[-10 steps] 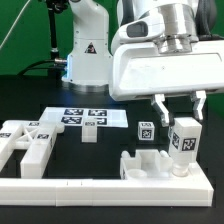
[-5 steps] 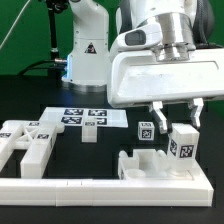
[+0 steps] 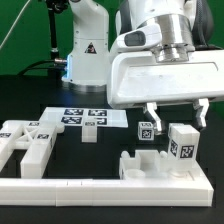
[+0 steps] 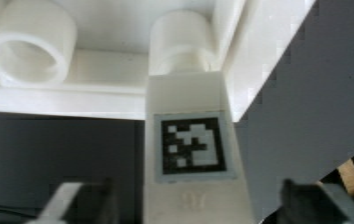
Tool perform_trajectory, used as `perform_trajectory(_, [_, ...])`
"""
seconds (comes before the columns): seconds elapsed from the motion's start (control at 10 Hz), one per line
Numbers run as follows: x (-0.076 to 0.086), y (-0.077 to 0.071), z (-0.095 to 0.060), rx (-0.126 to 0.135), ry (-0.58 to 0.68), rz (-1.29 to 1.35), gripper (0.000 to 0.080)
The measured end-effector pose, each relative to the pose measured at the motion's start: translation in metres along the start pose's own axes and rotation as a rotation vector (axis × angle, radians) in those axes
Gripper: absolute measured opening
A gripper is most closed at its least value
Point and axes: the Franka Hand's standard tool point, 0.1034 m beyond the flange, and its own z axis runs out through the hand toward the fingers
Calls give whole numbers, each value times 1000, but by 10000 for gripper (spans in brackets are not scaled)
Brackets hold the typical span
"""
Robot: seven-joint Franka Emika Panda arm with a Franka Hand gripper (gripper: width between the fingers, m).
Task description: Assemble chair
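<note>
Chair post (image 3: 183, 146) just beneath end effector (image 3: 178, 120)

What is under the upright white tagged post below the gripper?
The small matte-white square post rises from a blocky white chair part. Its foot and any joint are hidden behind that part. The open gripper hovers over it.

Black table (image 3: 30, 95) under everything. Marker board (image 3: 75, 116) flat on it, towards the far side and the exterior view's left of centre, black-and-white tags face up. Long white rail (image 3: 60, 186) low along the near edge, stretching from the exterior view's left to its right, well apart from the marker board. Green backdrop (image 3: 12, 30) far off at the exterior view's left.
</note>
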Motion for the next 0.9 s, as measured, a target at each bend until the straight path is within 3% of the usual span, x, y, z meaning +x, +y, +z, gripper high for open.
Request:
perform_trajectory(0.1, [0, 0, 0, 0, 0, 0, 619])
perform_trajectory(0.6, [0, -1, 2, 3, -26, 0, 649])
perform_trajectory(0.9, [29, -8, 7, 22, -97, 15, 649])
